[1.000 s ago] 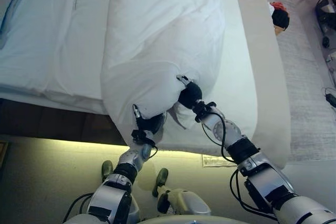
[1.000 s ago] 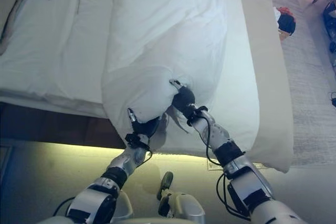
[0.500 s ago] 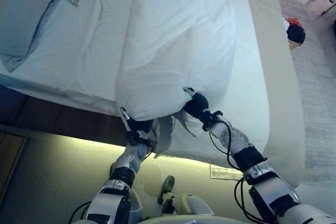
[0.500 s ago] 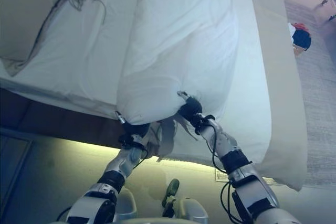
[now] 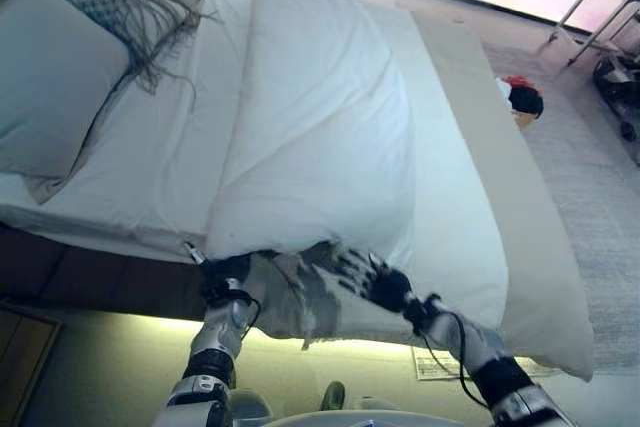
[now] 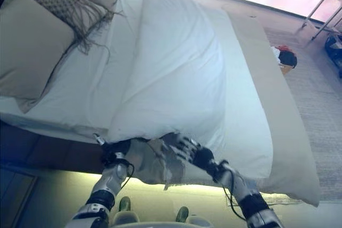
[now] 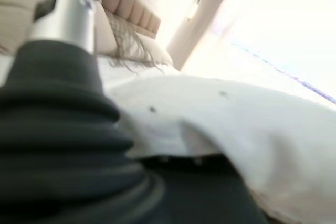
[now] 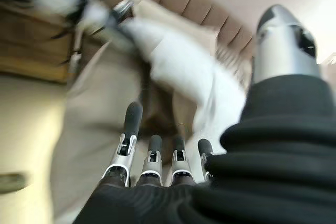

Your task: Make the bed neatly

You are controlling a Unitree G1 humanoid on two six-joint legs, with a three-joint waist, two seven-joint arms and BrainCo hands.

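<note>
Duvet [image 5: 320,137] is lain folded along the bed [image 5: 470,237]; its near edge is covered over the left robot hand [image 5: 222,272], state untellable. Right robot hand [image 5: 372,282] is held spread, empty.

The duvet [image 5: 320,117] is soft matt white cloth, smooth on top and creased at its 6 o'clock edge. The sheet [image 5: 165,157] beneath is matt white fabric. At 10 o'clock, a plain matt pillow [image 5: 50,77] and a woven, fringed cushion [image 5: 120,17]. The rug [image 5: 590,177] at 3 o'clock looks rough, grey.
</note>
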